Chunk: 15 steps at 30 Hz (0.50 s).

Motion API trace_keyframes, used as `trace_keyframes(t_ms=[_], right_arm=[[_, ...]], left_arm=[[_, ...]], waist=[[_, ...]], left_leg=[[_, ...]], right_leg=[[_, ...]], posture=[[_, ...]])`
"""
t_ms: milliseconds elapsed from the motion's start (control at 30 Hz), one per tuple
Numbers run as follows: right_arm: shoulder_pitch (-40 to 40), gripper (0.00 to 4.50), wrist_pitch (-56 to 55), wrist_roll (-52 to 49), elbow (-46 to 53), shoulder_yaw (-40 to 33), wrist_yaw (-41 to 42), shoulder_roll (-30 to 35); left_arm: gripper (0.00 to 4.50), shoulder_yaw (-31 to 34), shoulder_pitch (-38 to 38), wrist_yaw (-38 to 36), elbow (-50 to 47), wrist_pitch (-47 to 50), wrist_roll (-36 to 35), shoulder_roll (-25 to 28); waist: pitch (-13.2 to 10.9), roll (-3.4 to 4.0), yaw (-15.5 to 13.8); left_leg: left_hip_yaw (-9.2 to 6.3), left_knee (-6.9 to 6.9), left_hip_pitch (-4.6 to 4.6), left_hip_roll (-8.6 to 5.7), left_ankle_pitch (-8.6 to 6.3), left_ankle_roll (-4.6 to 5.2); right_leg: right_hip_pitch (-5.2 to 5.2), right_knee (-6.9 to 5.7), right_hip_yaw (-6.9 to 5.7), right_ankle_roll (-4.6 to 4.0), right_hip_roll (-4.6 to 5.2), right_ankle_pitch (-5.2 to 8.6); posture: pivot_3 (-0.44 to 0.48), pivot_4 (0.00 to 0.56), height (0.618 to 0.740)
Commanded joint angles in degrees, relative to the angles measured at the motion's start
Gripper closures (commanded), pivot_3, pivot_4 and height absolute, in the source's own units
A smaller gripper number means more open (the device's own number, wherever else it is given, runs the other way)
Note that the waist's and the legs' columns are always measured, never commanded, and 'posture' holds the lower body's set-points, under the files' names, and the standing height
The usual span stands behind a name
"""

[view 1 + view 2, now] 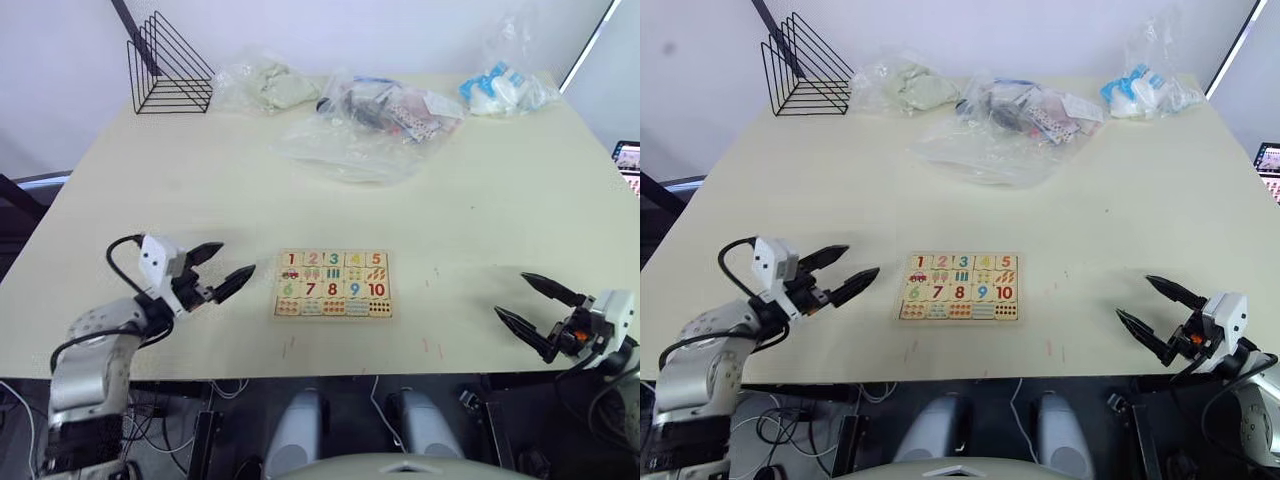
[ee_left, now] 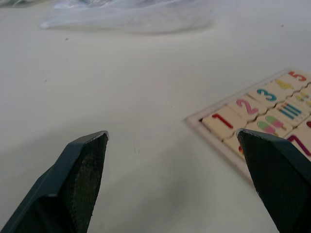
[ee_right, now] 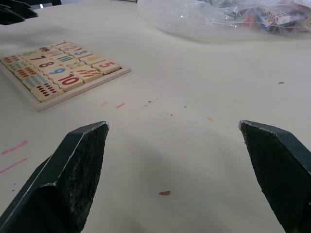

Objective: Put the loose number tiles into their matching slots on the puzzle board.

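The puzzle board [image 1: 333, 284] lies flat, long side running left to right, numerals upright; left hand [image 1: 221, 271] and right hand [image 1: 532, 304] gape apart beside it.

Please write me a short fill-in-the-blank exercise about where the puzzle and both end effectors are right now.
1. The puzzle board lies flat on the ____.
2. Tiles 1 to 5 sit in the board's ____ row, the one farthest from the robot.
3. The left end effector and right end effector are both ____, holding nothing.

Missing words: table; top; open
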State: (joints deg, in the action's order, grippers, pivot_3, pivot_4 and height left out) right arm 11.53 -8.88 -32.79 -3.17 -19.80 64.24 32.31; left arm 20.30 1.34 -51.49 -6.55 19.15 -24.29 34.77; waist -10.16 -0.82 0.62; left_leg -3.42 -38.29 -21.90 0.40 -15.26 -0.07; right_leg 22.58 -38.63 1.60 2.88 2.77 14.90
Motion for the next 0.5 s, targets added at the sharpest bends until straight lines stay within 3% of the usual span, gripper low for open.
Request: trace_keyframes(t_ms=[33, 500], right_arm=[[1.0, 0.00, 0.0, -0.6, 0.5, -2.6, -0.5, 0.9], [2.9, 0.00, 1.7, -0.6, 1.3, -4.0, -1.0, 2.0]], left_arm=[[0.01, 3.5, 4.2, 1.3, -2.0, -1.4, -0.8, 0.7], [0.01, 6.9, 12.6, 6.4, -4.2, -1.0, -1.5, 0.9]], waist=[[0.0, 0.00, 0.1], [0.0, 0.00, 0.1]], left_leg=[[0.01, 0.01, 0.00, 0.00, 0.00, 0.00], [0.06, 0.05, 0.01, 0.01, 0.00, 0.00]], right_leg=[[0.00, 0.00, 0.01, 0.00, 0.00, 0.00], [0.00, 0.06, 0.01, -0.01, -0.01, 0.01]], posture=[[0.000, 0.150, 0.740], [0.000, 0.150, 0.740]])
